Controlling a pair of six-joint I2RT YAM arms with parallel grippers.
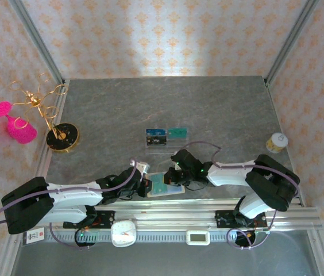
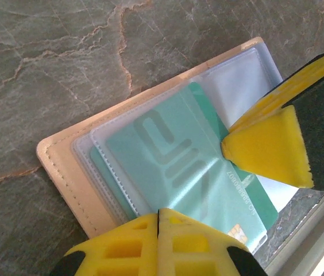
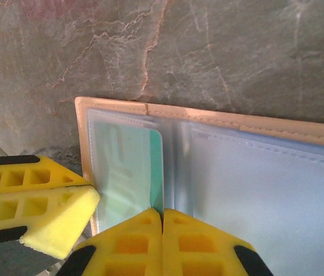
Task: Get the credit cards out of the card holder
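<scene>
Left claw point(image 2: 159, 224): yellow fingers pressed flat together with no gap; tips sit on the near edge of the plastic sleeve; whether they nip anything cannot be told
Right claw point(image 3: 162, 221): fingers likewise closed tight, tips meeting right at the long edge of the teal card; no clear pinch on it can be made out
Claws to each other: nearly touching, the right claw's finger just off to the right of the left claw's tips, both bearing on the same half of the wallet
Card holder point(image 2: 58, 167): tan, lying open and flat on the table point(image 1: 219, 109), directly under both claws, its stitched rim reaching out ahead and left of the left claw
Clear sleeves point(image 3: 254, 190): pale bluish pockets spread across the inside, the wide one to the right of the right claw looking empty
Teal card point(image 2: 251, 210): mostly inside a sleeve just ahead of the left claw's tips, a strip along one long edge poking out to that claw's right
Other cards point(image 1: 156, 137): a blue one, a black one and a teal one just beside them, in a clear plastic rack on the table well beyond both claws
Jar point(image 1: 277, 142): yellow-lidded, far to the right of the right claw
Gold stand point(image 1: 58, 135): far out left of the left claw, a pink watering can beside it
</scene>
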